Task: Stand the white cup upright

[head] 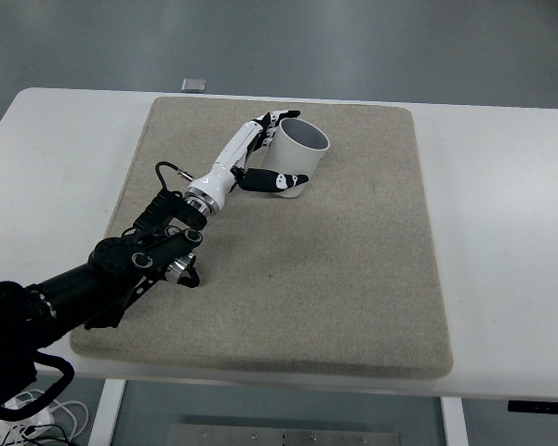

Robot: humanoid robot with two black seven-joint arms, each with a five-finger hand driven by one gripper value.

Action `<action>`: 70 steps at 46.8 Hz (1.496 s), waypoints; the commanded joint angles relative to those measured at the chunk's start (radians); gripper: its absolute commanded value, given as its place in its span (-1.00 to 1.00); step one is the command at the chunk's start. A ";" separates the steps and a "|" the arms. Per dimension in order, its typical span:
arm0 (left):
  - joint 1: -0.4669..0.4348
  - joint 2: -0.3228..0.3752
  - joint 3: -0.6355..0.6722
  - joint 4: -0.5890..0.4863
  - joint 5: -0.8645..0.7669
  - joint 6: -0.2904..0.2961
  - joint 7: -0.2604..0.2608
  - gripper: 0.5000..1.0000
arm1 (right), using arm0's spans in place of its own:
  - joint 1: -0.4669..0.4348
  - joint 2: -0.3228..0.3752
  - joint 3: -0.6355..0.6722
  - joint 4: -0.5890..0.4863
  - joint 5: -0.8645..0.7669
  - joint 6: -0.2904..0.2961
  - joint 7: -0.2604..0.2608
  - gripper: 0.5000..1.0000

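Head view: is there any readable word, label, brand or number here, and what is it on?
None can be read.
The white cup, held by the left hand, shows no print on its visible side.
The small dark object at the table's far edge is too small to make out.

No text, label, brand, number or sign can be read anywhere in the frame. The white cup [296, 158], in the upper middle of the picture, shows only a plain white wall toward the camera. The small dark flat object [194, 85] at the far edge of the counter [511, 204], upper left, is too small to show any print.
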 commanded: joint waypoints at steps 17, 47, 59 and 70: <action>0.006 0.001 -0.007 -0.005 -0.014 -0.001 0.000 0.19 | 0.000 0.000 0.000 0.001 0.000 0.000 0.000 0.81; 0.039 0.001 -0.041 -0.010 -0.017 -0.011 0.000 0.98 | 0.000 0.000 0.000 0.001 0.000 0.000 0.000 0.81; 0.042 0.012 -0.081 -0.064 -0.015 -0.012 0.000 0.98 | 0.000 0.000 0.000 -0.001 0.001 0.000 0.000 0.81; 0.023 0.017 -0.133 -0.110 -0.015 -0.012 0.000 0.98 | 0.000 0.000 0.000 -0.001 0.000 0.000 0.000 0.81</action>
